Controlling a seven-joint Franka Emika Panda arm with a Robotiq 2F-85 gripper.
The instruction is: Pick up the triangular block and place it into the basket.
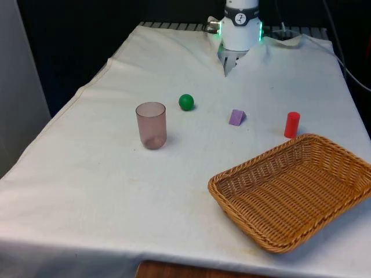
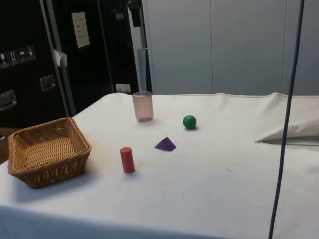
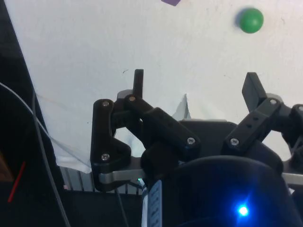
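Basket (image 1: pixel 290 197) sits nearest the front camera; purple triangular block (image 1: pixel 236 117) lies on the counter behind it, and the pincer (image 1: pixel 228 65) hangs spread and empty high above the table.

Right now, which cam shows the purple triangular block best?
Side view: the triangular block sits whole and unobstructed near mid-table, its sloped faces clear. The front view shows it whole too, but farther off. The wrist view catches just a purple corner.
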